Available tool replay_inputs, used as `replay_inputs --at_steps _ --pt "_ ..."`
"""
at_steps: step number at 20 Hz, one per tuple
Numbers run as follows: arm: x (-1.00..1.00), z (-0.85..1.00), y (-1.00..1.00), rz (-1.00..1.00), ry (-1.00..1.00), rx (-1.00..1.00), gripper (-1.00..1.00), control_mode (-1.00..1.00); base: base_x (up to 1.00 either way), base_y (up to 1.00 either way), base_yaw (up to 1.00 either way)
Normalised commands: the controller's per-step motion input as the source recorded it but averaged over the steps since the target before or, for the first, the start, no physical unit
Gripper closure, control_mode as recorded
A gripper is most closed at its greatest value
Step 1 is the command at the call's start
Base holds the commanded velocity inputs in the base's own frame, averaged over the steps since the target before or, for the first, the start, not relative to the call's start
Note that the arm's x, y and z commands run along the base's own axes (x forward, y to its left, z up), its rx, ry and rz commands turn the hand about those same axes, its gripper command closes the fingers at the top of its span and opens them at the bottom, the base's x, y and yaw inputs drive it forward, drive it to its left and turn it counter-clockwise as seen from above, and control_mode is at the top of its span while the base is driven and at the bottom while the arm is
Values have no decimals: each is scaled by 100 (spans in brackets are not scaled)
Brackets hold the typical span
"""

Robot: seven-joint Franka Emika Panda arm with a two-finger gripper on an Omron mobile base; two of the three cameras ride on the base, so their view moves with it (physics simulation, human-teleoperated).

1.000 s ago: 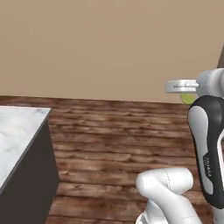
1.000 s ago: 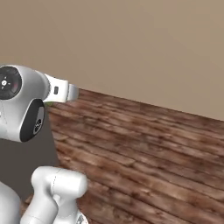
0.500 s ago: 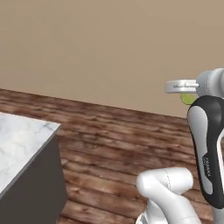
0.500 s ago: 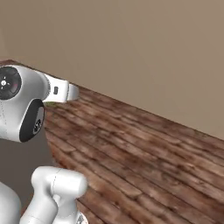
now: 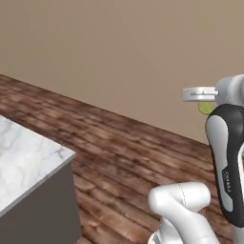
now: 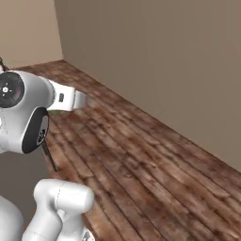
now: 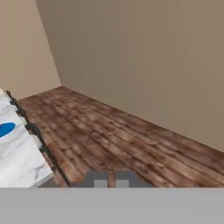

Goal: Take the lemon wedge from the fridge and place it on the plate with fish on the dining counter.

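The lemon wedge (image 5: pixel 206 107) shows as a small yellow-green bit tucked under my white hand at the upper right of the left base view, carried high above the floor. In the hand view my gripper (image 7: pixel 112 179) is shut, its two dark fingertips almost touching; the wedge itself is hidden there. At the left edge of the hand view lies a sliver of the blue plate (image 7: pixel 6 129) on the dining counter (image 7: pixel 19 164); no fish piece can be made out on it. A corner of the same marble slab (image 5: pixel 28 164) fills the lower left of the left base view. The fridge is out of view.
Dark stool frames (image 7: pixel 33 129) line the counter's edge in the hand view. A brown plank floor (image 6: pixel 155 160) stretches ahead to plain beige walls (image 6: pixel 164 56) that meet in a corner. My own arm (image 6: pixel 28 113) blocks the left of the right base view.
The whole scene has swung across both base views, so the base has turned; the marble counter corner now reaches further in. The arm and the wedge keep their pose on the base.
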Motion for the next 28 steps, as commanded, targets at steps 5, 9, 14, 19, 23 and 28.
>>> replay_inputs --at_steps 5,9,14,19,23,28 --pt "0 0 0 0 0 0 100 100 100 -17 61" --pt "0 0 0 0 0 0 100 100 100 -18 63" --pt "0 0 0 0 0 0 100 100 92 -63 53" --pt "0 0 0 0 0 0 100 100 85 -72 51" --pt "0 0 0 0 0 0 100 100 85 -52 60" --pt "0 0 0 0 0 0 100 100 87 -40 65"
